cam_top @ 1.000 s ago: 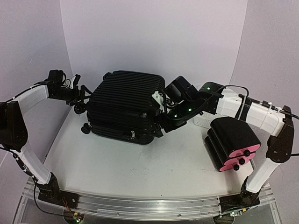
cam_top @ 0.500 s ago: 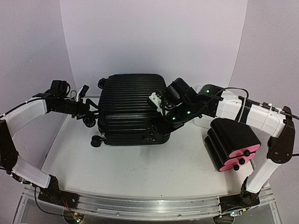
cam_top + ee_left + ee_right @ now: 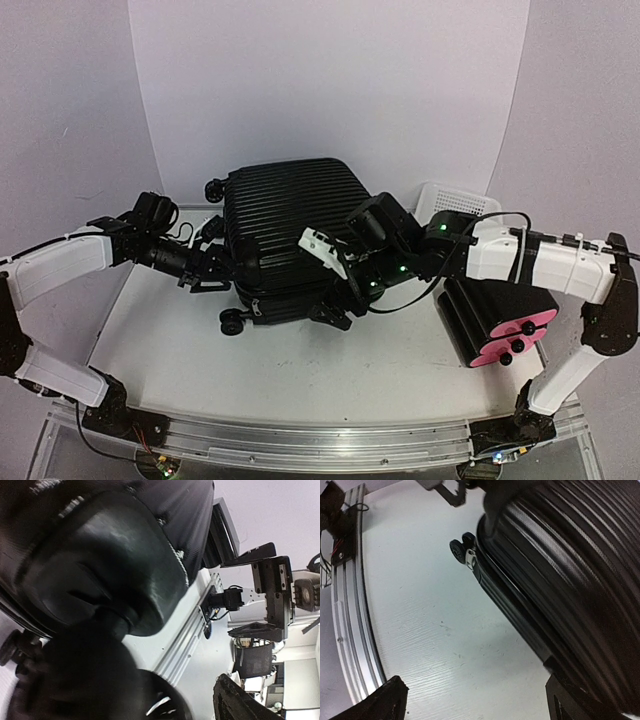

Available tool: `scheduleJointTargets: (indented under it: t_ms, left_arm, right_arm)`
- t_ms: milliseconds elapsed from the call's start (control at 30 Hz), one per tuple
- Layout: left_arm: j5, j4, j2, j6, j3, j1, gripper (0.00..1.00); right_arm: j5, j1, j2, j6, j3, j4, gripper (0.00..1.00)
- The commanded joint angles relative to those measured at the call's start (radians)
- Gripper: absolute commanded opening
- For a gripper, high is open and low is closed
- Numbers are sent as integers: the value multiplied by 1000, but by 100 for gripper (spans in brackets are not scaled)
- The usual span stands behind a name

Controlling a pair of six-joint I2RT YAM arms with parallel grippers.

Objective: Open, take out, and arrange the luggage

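Right hand (image 3: 330, 280) spread wide by the luggage (image 3: 290, 210) on the white table (image 3: 300, 370), lilac walls (image 3: 330, 80) behind; left hand (image 3: 215, 268) unclear.

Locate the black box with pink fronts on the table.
In the top view the black box sits on the right side, by the right arm, right of the luggage and nearer than the white basket.

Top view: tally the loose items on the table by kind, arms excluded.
black hard-shell suitcase: 1
black drawer box with pink fronts: 1
white mesh basket: 1
Total: 3
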Motion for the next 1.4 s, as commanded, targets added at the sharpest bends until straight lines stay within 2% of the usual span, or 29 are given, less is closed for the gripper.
scheduleJointTargets:
  t_ms: [0, 133, 233, 333, 400, 467, 567, 733, 833, 967, 1100, 1233, 1367]
  left_arm:
    - [85, 35, -47, -30, -7, -6, 80]
    - [96, 48, -69, -19, -12, -6, 80]
    - [82, 55, -72, -4, -16, -6, 82]
    - [25, 58, -86, 5, -15, -5, 82]
    - [-34, 60, -99, 3, -14, -3, 88]
    - [-75, 64, -102, -8, -11, 4, 91]
    - [-71, 83, -101, -8, -12, 11, 91]
    - [-164, 75, -113, -10, -29, 25, 88]
    - [-226, 66, -164, -20, -55, 28, 90]
    - [-273, 66, -170, -17, -80, 30, 94]
    - [-254, 88, -121, -22, -64, 31, 84]
    - [-185, 124, -70, -22, -43, 31, 81]
    - [-142, 124, -29, 20, -13, 31, 80]
  right_arm:
    - [-84, 7, -4, -326, 44, 207, 98]
    - [-186, 7, 61, -454, 137, 213, 98]
    - [-208, 5, 147, -475, 245, 212, 98]
    - [-216, 5, 235, -454, 346, 211, 98]
    - [-223, 5, 275, -431, 396, 210, 98]
    - [-225, 5, 311, -413, 434, 210, 98]
    - [-253, 5, 348, -392, 480, 209, 98]
    - [-203, 5, 372, -327, 507, 195, 98]
    - [-117, 5, 347, -193, 489, 179, 98]
    - [-27, 6, 301, 175, 453, 122, 98]
    - [33, 27, 245, 489, 313, 129, 87]
    - [162, 97, 194, 578, 181, 189, 82]
    - [268, 102, 184, 664, 90, 202, 78]
